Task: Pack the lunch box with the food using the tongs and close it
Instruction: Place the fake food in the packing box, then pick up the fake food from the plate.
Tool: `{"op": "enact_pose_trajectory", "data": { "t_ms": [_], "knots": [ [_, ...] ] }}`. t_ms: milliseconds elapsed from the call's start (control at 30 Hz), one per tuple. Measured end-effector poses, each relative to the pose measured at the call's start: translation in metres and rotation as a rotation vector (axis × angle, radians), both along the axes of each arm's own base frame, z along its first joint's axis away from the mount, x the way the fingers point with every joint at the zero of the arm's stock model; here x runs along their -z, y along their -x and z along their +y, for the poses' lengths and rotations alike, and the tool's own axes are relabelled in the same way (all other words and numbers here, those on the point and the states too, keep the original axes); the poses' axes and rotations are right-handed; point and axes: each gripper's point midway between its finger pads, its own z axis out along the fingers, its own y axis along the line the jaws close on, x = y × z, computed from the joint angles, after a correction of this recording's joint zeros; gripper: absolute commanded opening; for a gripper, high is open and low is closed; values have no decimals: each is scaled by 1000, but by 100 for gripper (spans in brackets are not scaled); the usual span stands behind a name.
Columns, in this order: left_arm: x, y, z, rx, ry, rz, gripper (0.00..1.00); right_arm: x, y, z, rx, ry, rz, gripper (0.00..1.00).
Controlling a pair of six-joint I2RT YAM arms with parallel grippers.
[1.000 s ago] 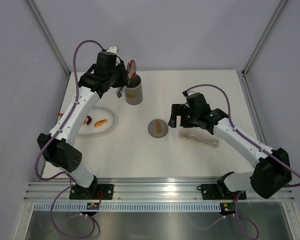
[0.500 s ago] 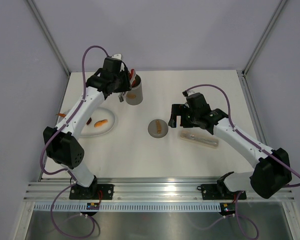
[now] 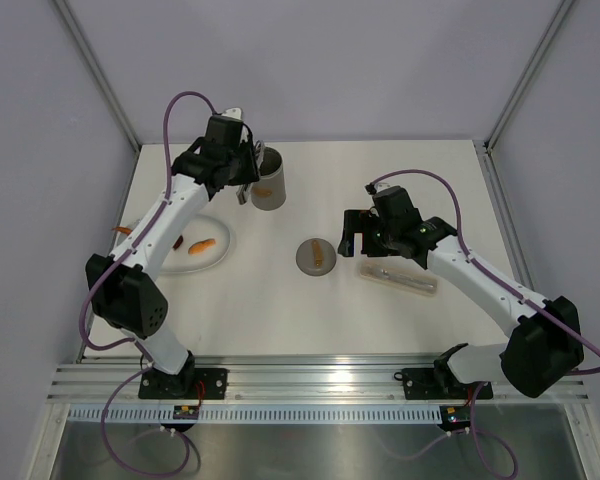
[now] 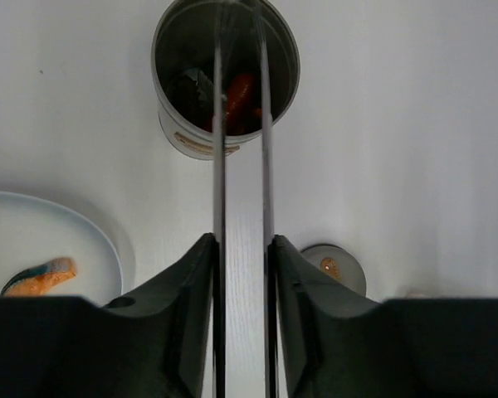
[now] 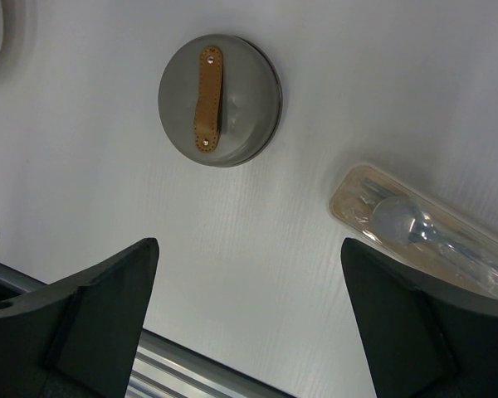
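In the left wrist view my left gripper (image 4: 241, 245) is shut on the slim silver tongs (image 4: 218, 166), whose two arms run forward into the open grey lunch box (image 4: 195, 141). A red piece of food (image 4: 239, 95) shows inside the canister between the tong arms. From above, the left gripper (image 3: 245, 168) sits just left of the lunch box (image 3: 268, 188). Two more food pieces (image 3: 202, 246) lie on the white plate (image 3: 220, 232). The grey lid (image 5: 219, 99) with its tan strip lies flat ahead of my right gripper (image 5: 249, 257), which is open and holds nothing.
A tan packet in clear wrapping (image 3: 398, 278) with a spoon inside lies right of the lid (image 3: 316, 256), under the right arm. A small orange bit (image 3: 120, 231) sits at the table's left edge. Frame posts stand at the back corners.
The left arm has swung the tongs over and down, so the red piece has gone from above the rim to inside the lunch box. The right arm has not moved.
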Motion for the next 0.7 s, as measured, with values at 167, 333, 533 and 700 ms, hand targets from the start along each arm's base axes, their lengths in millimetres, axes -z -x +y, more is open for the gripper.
{"op": "enact_pose_trajectory", "data": {
  "t_ms": [167, 333, 533, 700],
  "knots": [
    [-17, 13, 15, -57, -13, -29, 13, -1, 1, 0, -1, 2, 1, 99],
    [-47, 33, 50, -163, -28, -73, 12, -3, 1, -1, -3, 3, 2, 99],
    [-28, 62, 131, -408, -82, 5, 13, -2, 2, -1, -4, 7, 7, 99],
    [12, 90, 192, -607, -178, 150, 24, -6, 1, 0, -11, 4, 1, 99]
  ]
}}
